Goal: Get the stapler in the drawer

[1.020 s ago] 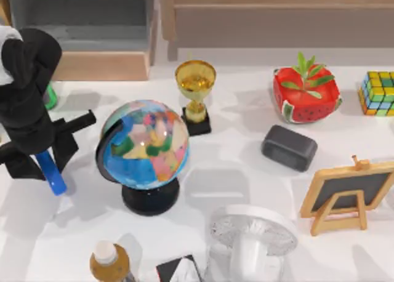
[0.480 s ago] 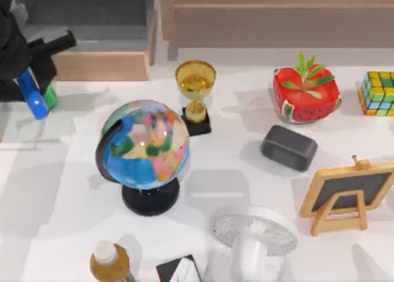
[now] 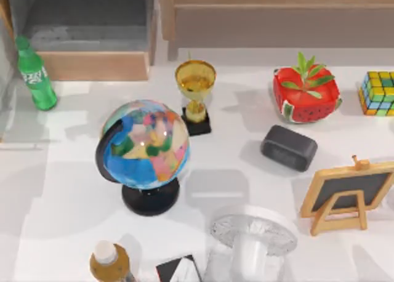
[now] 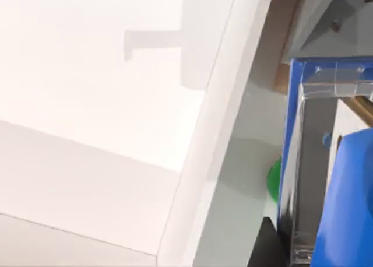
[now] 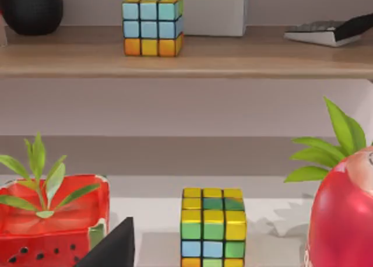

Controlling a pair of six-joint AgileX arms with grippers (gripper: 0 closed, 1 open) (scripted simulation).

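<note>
Blue and close in the left wrist view, the stapler (image 4: 349, 203) sits at the left gripper, though whether the fingers clamp it I cannot tell. Grey-walled, the drawer (image 3: 98, 65) stands open at the table's (image 3: 234, 177) far left, behind the green bottle (image 3: 36, 74).

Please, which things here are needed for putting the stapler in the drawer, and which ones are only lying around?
Needed for the job:
stapler
drawer

Only lying around:
green bottle
globe
trophy
watermelon pot
grey block
colour cube
little chalkboard
</note>
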